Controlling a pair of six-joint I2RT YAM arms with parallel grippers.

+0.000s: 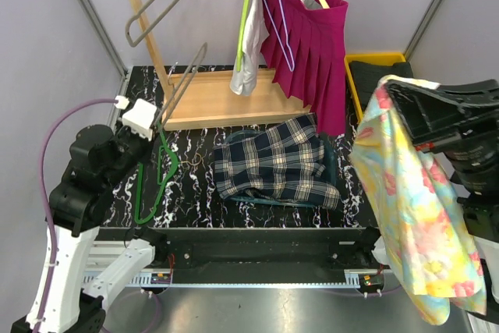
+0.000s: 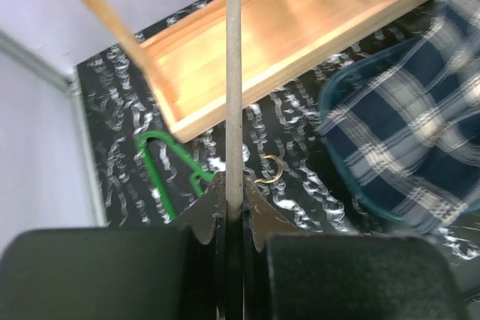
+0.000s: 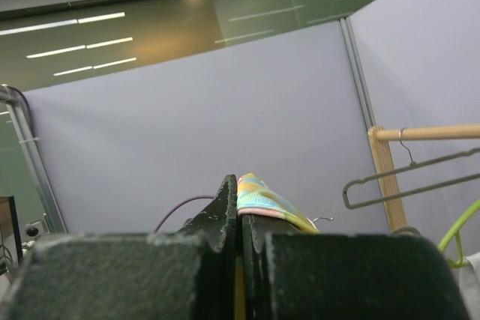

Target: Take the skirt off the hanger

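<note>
Floral skirt (image 1: 413,216) hangs clamped in our right fingers (image 3: 225,211) | our left fingers (image 2: 206,215) pinch grey hanger (image 2: 234,73) rod | plaid skirt (image 1: 273,161) lies in blue-green basket

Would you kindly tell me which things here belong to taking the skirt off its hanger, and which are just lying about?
In the job: floral skirt in the right end effector; grey hanger in the left end effector.
Just lying about: plaid skirt, green hanger, magenta skirt, yellow bin, wooden rack.
</note>
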